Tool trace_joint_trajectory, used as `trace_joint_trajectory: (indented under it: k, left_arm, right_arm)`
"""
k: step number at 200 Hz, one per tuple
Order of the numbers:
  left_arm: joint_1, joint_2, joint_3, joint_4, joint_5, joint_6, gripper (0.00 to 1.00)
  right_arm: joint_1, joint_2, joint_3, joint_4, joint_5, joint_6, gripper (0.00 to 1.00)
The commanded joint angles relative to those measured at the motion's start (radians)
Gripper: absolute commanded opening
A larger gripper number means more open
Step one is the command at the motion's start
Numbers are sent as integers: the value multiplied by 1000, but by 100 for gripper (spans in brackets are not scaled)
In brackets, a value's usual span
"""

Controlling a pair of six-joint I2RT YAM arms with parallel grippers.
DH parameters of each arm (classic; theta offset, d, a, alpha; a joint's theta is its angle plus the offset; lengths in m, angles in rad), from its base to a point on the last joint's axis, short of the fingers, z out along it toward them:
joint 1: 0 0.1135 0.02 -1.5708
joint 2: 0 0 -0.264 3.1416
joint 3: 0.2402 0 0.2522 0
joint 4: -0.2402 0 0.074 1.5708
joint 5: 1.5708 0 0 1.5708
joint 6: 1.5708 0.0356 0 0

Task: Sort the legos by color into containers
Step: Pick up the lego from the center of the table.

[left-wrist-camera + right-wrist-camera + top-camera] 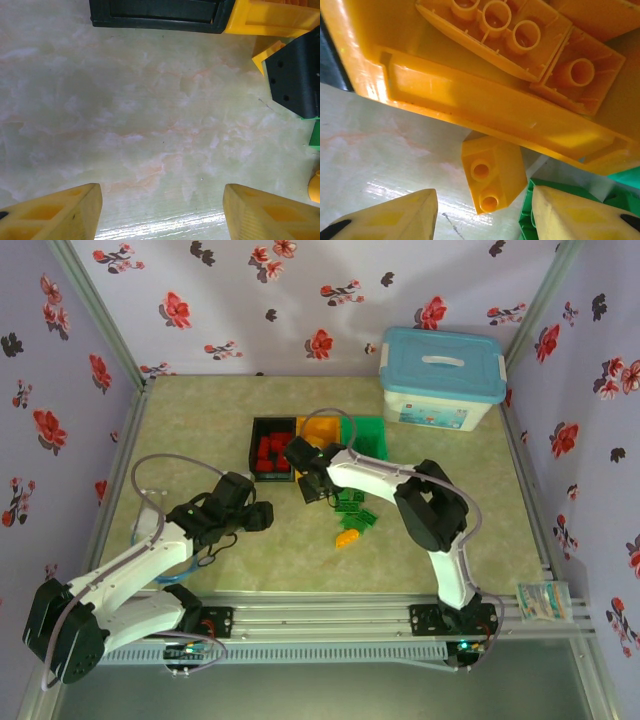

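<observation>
My right hand [484, 192], open and empty, hangs over a sloped two-stud yellow lego [493, 180] beside the yellow bin [470, 100]; left hand [161, 187] open too.

Loose legos [358, 517] just before containers [368, 432]

Enclosure: back wall [300, 300], left wall [40, 440] and right wall [600, 460] all covered in pale lavender material printed with red and black flowers. Metal corner posts [100, 315] run diagonally at upper left and upper right of the frame. Surface [190, 420]: pale green-beige, marbled pattern, glossy. Silver rail [330, 612] spans the lower edge. White box with light blue lid [443, 380] sits upper right, near the back wall. Light even and diffuse; left wrist view shows a bright reflection [160, 227] at lower centre.
</observation>
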Motion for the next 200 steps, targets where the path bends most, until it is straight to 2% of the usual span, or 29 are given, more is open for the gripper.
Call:
trace_joint_trajectory:
  k: [1,73,133,200]
  left_arm:
    - [-1,-7,-20,12,-27,-6,65]
    - [-1,-3,-23,18,-29,-4,65]
    - [0,-12,-22,8,-30,-7,65]
    - [-1,-23,-26,1,-34,-7,65]
  right_arm:
    - [-6,27,33,-45,36,-20,51]
    - [-3,54,22,-48,31,-22,39]
    - [22,26,32,-68,30,-19,19]
    - [12,-181,37,-70,37,-19,17]
